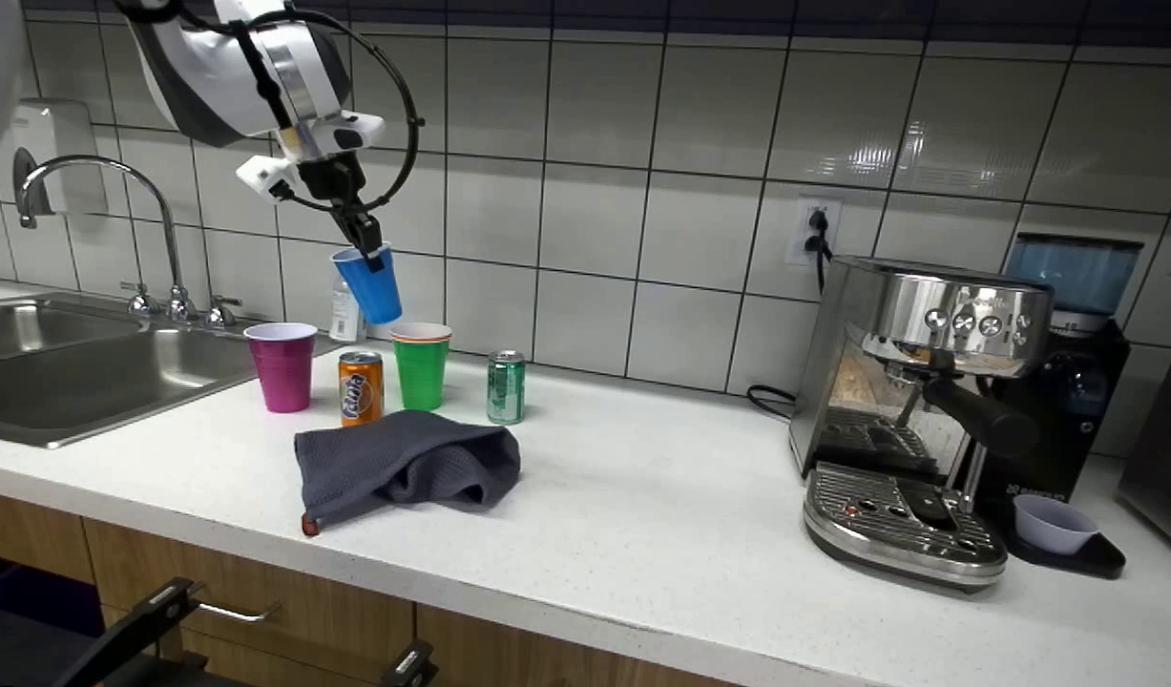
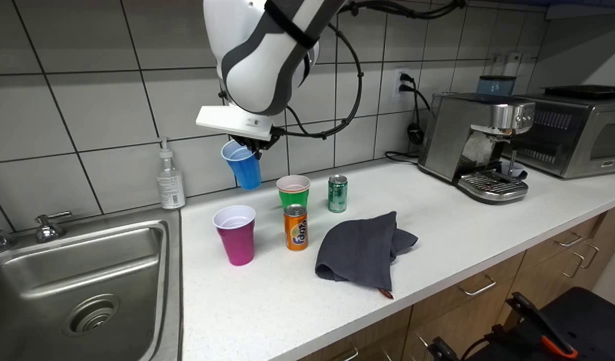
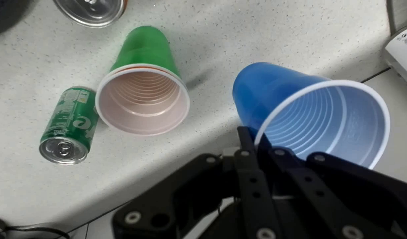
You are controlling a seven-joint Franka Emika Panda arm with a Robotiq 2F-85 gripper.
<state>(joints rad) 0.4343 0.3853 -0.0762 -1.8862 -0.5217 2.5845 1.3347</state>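
Note:
My gripper [image 3: 254,134] is shut on the rim of a blue cup [image 3: 259,93], one finger inside the wall and one outside. In both exterior views the blue cup [image 1: 375,291] hangs tilted in the air above the back of the counter; its white inside looks bare. Below it stands a green cup [image 1: 420,372] with another pale-lined cup nested in it. A magenta cup [image 2: 237,240] is upright near the sink. Close to the green cup stand an orange can [image 2: 296,228] and a green can [image 3: 72,116].
A dark grey cloth [image 1: 404,463] lies crumpled at the counter's front, a reddish tip [image 1: 309,526] poking out beneath. The steel sink [image 2: 169,281], faucet [image 1: 170,229] and soap bottle [image 2: 170,185] border the cups. Farther along are an espresso machine [image 1: 948,305] and tiled wall [image 1: 585,219].

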